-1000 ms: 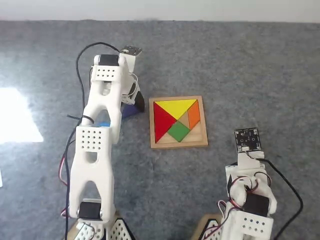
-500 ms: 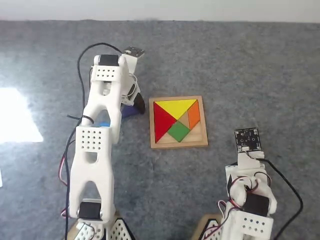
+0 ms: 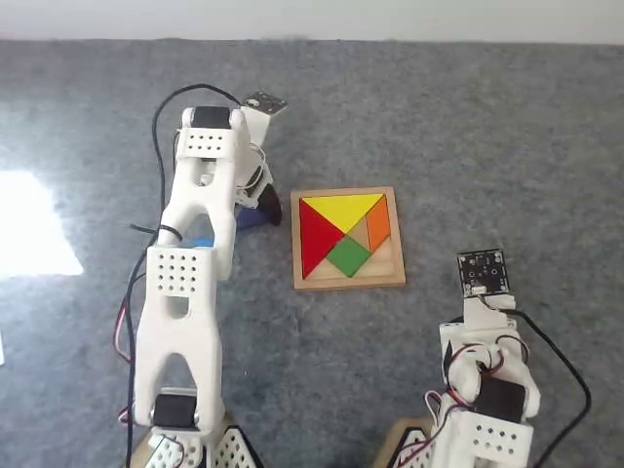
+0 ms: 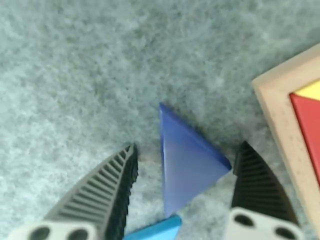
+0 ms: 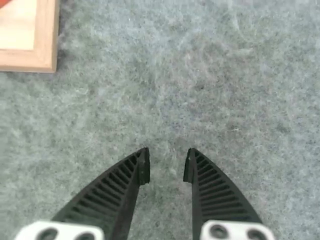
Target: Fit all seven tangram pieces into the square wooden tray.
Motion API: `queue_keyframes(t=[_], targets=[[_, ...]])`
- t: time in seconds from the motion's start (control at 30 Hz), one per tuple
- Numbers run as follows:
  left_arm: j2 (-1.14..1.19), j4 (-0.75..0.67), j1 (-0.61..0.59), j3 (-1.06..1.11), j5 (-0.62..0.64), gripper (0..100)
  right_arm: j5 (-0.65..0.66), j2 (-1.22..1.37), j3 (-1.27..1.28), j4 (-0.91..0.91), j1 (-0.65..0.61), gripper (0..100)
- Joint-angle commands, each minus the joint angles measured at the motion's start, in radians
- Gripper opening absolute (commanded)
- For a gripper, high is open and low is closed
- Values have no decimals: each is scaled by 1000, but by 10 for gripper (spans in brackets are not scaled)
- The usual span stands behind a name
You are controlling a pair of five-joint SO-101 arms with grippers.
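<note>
The square wooden tray (image 3: 348, 283) is filled in part: a yellow triangle (image 3: 341, 209) and a red triangle (image 3: 315, 240) are seated in it, then an orange parallelogram (image 3: 379, 226) and a green square (image 3: 348, 256), with bare wood left beside them. Just beside the tray, a dark blue triangle (image 4: 187, 160) is laid on the grey mat (image 3: 487, 146), straddled by the released left gripper (image 4: 188, 149). The right gripper (image 5: 167, 152) is held parted and empty.

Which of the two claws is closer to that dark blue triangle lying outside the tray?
Left. The left gripper straddles the dark blue triangle, a finger on each side. The right gripper is over bare carpet beyond the wooden tray.
</note>
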Motion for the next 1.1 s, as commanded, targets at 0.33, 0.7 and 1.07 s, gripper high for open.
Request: queue_keyframes(t=[0.33, 0.7, 1.07], targets=[[5, 32, 3, 8, 15, 155, 6, -8, 17, -1, -5, 137], [-75, 32, -2, 7, 31, 159, 6, -8, 17, -2, -5, 137], [-928, -203, -55, 941, -508, 233, 26, -8, 17, -1, -5, 137]])
